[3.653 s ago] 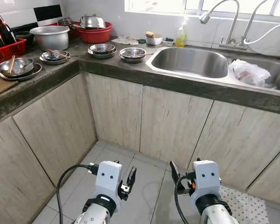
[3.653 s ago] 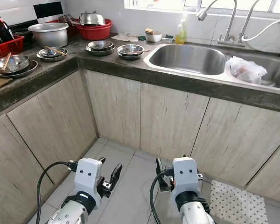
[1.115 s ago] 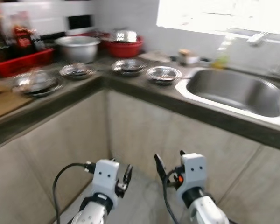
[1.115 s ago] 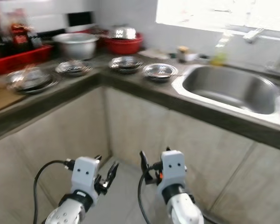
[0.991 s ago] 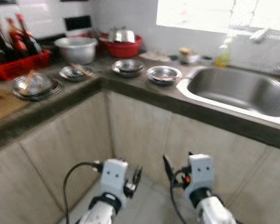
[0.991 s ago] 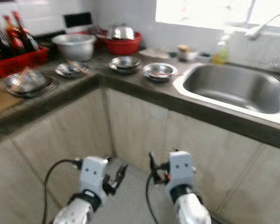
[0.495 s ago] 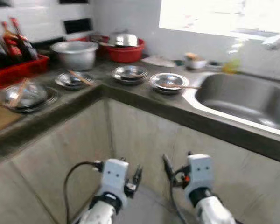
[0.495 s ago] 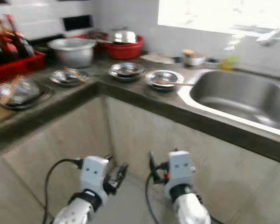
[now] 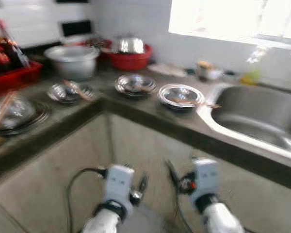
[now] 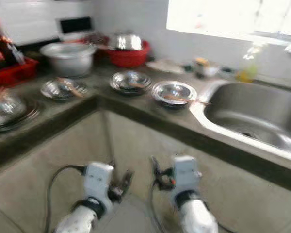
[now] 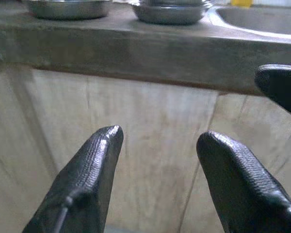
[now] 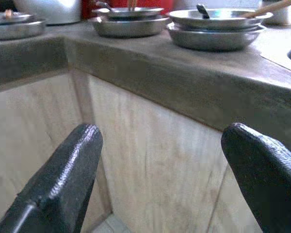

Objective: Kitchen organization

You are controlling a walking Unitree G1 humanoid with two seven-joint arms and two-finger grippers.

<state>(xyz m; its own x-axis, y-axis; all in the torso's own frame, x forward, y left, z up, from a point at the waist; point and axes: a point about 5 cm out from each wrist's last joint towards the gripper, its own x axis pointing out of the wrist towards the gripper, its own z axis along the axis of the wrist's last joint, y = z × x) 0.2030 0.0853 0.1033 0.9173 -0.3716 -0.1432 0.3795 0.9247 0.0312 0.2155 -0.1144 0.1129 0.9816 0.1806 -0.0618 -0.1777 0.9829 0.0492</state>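
Several stacks of steel bowls stand on the dark L-shaped counter: one with chopsticks [image 9: 180,94] beside the sink [image 9: 254,119], one [image 9: 135,83] further left, one [image 9: 69,91] round the corner, one [image 9: 12,110] at the left. Both arms are held low before the cabinet doors, below the counter edge. My left gripper [image 9: 142,185] is open and empty, its fingertips [image 11: 109,138] apart. My right gripper [image 9: 171,174] is open wide and empty too; past its fingers [image 12: 85,138] the nearest bowl stack [image 12: 214,30] sits on the counter edge.
At the back stand a red basin with a steel lid [image 9: 131,52], a large silver pot [image 9: 72,59], a red crate of bottles [image 9: 9,68] and a yellow soap bottle [image 9: 252,73]. Pale wooden cabinet doors [image 9: 145,145] form an inside corner ahead. The picture is blurred.
The whole picture has shifted: the camera has come nearer the counter corner, so bowls and sink look larger. Both grippers stay low and open.
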